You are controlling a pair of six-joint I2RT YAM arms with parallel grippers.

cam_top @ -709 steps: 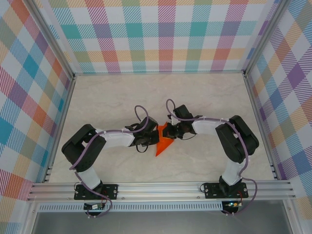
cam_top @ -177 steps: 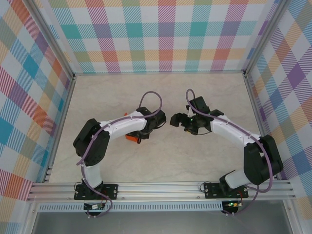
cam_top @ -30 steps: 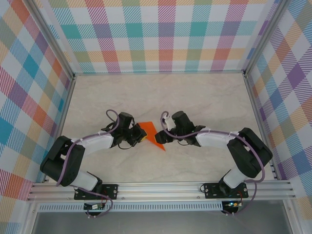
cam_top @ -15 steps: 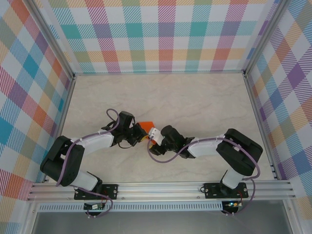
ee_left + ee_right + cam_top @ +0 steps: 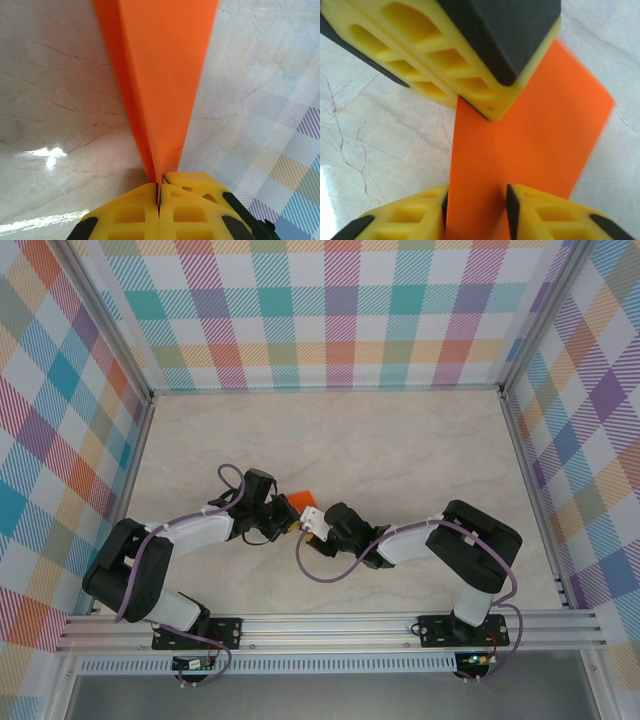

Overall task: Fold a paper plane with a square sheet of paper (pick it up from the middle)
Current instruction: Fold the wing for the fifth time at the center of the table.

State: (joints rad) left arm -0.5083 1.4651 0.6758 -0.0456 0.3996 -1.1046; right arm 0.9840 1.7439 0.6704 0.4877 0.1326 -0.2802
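The left pincer is clenched on the orange paper: in its own wrist view the two yellow fingers are pressed together with no gap, and the narrow tip of the paper is caught in the seam between them. From that tip the paper widens away from the pincer as a long wedge with a crease down its length, held just above the pale marbled bench.

The right pincer is released. Its yellow fingers are set apart, and the flat orange paper is seen in the gap between them and running under the right-hand one. Whether those fingers touch the paper cannot be told. Directly beyond them, a yellow, black-backed finger of the left pincer is seen with its tip down on the near left edge of the paper.

From above, the two pincers are met tip to tip at the middle of the bench, the left one coming in from the left and the right one from the right. A small corner of the paper is seen just beyond them, on the far side. Checked walls enclose the bench on three sides.
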